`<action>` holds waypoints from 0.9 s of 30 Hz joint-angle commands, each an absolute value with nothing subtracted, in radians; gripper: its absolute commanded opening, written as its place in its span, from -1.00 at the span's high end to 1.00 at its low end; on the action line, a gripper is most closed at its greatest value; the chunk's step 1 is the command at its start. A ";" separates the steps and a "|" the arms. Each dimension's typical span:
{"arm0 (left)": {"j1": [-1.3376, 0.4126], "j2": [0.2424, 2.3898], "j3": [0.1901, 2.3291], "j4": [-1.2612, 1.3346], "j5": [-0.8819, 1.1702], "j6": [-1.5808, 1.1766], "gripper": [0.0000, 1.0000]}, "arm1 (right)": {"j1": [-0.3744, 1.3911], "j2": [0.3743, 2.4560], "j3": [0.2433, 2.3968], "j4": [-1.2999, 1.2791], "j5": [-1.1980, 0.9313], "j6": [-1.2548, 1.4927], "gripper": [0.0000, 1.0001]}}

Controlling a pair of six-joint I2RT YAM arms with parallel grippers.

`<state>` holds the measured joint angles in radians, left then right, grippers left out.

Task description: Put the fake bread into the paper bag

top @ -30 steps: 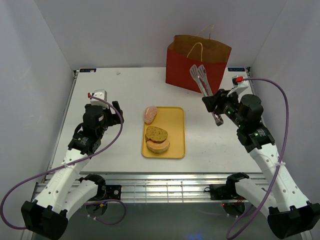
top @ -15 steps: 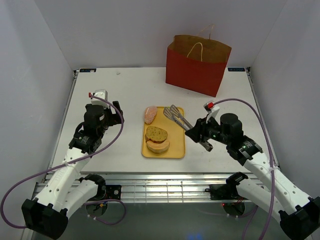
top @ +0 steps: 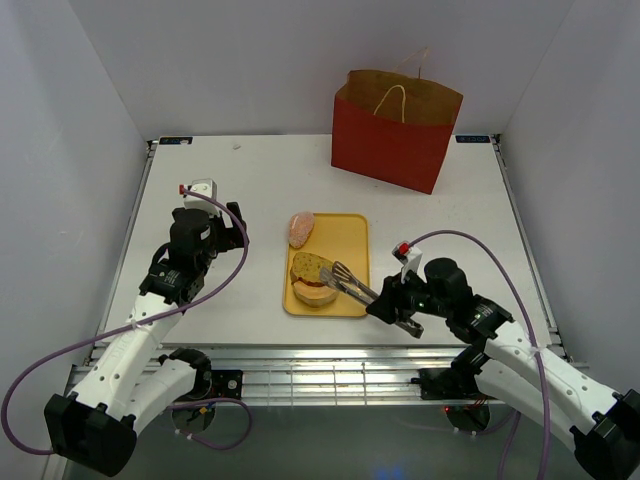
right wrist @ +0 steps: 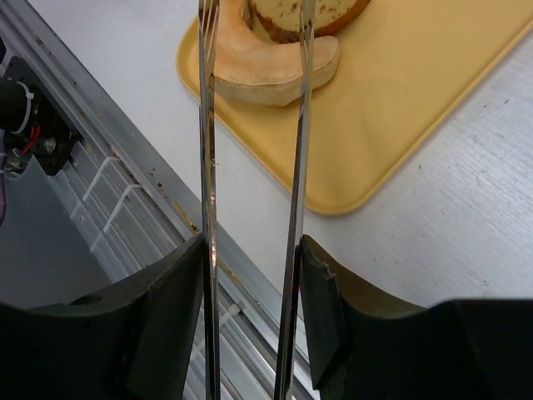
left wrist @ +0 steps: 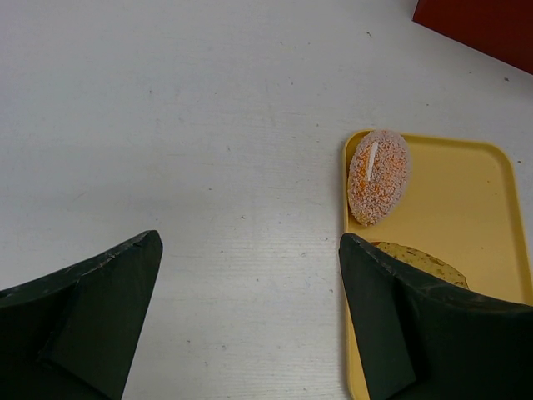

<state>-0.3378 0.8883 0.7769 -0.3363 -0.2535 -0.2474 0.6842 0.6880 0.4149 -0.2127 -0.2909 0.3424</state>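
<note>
The red paper bag [top: 395, 130] stands open at the back right. On the yellow tray [top: 350, 240] lie a pinkish speckled roll [top: 301, 229] and a yellow speckled slice [top: 312, 267] on top of a tan piece [top: 318, 292]. My right gripper [top: 400, 305] is shut on metal tongs [top: 350, 282], whose tips sit over the stacked bread. In the right wrist view the tong arms [right wrist: 208, 167] straddle the tan piece [right wrist: 266, 71]. My left gripper [top: 225, 225] is open and empty, left of the tray; the roll [left wrist: 379, 176] shows in its view.
The metal frame rail [right wrist: 108, 192] runs along the table's near edge, just below the tray [right wrist: 400, 100]. White walls enclose the table on three sides. The bag stands near the back right corner.
My right arm has swung the tongs from up by the bag down and toward the near left, onto the stacked bread on the tray. The left arm has not moved.
</note>
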 commanded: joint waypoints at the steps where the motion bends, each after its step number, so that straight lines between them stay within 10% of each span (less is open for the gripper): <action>1: -0.342 0.884 0.795 -0.330 -0.253 -0.242 -0.96 | 0.698 0.663 0.397 -0.144 -0.296 0.385 -0.05; 27: -0.342 0.861 0.796 -0.333 -0.236 -0.247 -0.96 | 0.709 1.141 0.592 0.201 -0.100 0.564 -0.10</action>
<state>-0.3378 0.8829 0.7769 -0.3367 -0.2459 -0.2478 0.7025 1.1034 0.5228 0.1154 -0.1555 0.5446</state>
